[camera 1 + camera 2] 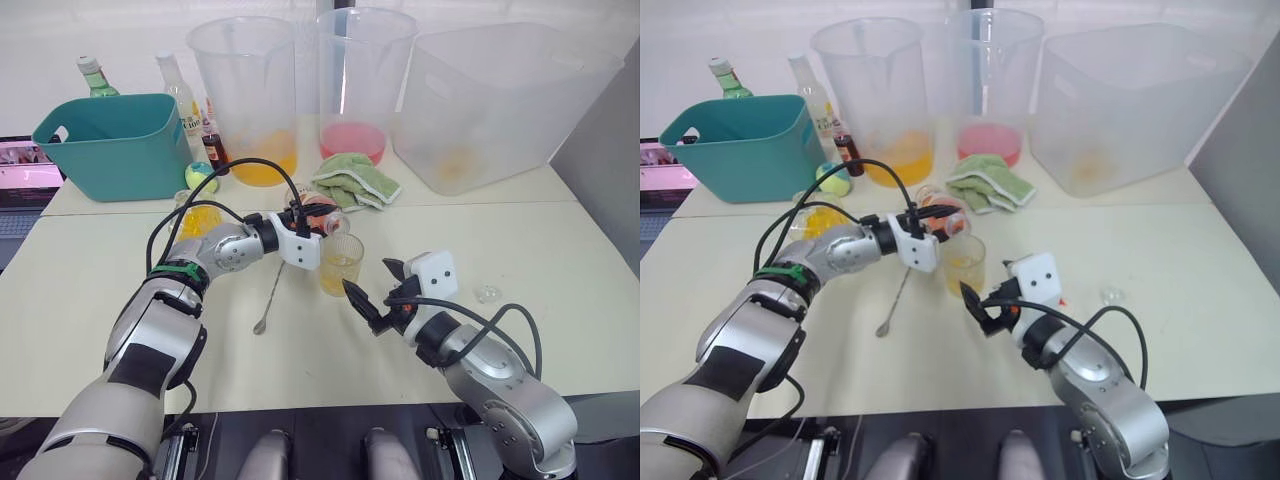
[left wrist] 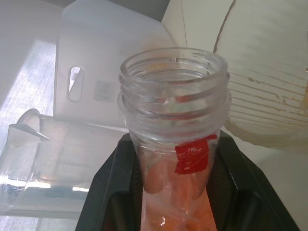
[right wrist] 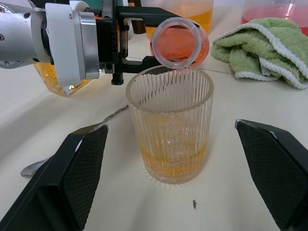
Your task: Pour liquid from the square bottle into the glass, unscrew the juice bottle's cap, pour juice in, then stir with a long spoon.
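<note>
- The uncapped juice bottle [image 3: 179,42] is gripped by the left end effector [image 1: 312,224] and tipped mouth-first just above the rim of the glass [image 3: 169,129].
- The thin plastic is judged light and squeezable; the hold is best kept high near the neck.
- The right end effector [image 1: 372,300] is held released just beside the glass.
- The long spoon [image 1: 270,297] is seen on the counter [image 1: 560,250], near the glass.

Both head eyes look forward and down over the cream tabletop [image 1: 560,250]; each wrist camera sits close, sharing the uncapped clear plastic bottle of pink juice [image 3: 179,42], tilted toward three o'clock
</note>
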`<state>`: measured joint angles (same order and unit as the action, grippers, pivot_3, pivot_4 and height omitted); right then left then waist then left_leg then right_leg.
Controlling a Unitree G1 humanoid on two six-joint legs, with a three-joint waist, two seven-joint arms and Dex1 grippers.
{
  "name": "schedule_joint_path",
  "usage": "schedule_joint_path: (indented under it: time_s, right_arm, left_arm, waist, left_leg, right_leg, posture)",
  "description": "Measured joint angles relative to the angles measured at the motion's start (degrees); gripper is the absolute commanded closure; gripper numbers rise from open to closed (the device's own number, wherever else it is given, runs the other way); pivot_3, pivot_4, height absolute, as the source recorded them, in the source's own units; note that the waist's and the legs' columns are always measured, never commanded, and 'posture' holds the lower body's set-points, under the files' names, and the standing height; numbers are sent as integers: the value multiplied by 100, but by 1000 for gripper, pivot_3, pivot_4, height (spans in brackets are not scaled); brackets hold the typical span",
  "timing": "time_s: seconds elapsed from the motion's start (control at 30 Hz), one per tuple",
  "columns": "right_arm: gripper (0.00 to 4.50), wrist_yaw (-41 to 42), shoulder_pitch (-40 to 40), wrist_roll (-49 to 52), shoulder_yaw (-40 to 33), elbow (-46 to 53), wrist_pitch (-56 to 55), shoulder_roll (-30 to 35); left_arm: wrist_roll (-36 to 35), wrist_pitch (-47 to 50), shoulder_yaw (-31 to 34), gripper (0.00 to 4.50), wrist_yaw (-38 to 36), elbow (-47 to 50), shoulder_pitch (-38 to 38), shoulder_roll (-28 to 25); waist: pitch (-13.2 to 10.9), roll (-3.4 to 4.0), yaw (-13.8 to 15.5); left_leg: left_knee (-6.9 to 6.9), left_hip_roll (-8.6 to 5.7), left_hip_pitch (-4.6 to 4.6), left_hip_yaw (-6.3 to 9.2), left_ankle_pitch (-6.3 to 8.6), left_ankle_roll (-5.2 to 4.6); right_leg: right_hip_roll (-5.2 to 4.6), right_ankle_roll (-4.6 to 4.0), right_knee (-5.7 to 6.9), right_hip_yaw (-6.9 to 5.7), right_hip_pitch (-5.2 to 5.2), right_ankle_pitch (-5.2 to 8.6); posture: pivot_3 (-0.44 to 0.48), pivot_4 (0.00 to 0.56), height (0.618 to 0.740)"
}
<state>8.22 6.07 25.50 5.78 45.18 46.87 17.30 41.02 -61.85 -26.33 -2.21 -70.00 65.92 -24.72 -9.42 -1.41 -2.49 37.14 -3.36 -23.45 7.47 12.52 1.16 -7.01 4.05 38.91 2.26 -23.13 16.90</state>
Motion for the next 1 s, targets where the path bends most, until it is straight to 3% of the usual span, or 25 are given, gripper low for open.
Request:
schedule_joint_path:
  time_s: [0.37,1.0]
  right_arm:
    - [30,-1,43,0,22,0,0,-13]
    - [30,34,43,-15,38,-1,0,-35]
  left_arm:
    - [736,115,-532,3188,1108,1,224,-119]
    - [1192,96,-979,3188,1957,3,353,-220]
  waist:
    - [0,0,1]
    - [0,0,0]
  left_leg:
    - [6,-1,-1,0,0,0]
    - [9,-1,-4,0,0,1]
  right_leg:
    - [0,0,5,0,0,0]
    - [0,0,7,0,-2,0]
  posture:
    - [0,150,738]
    - [0,150,738]
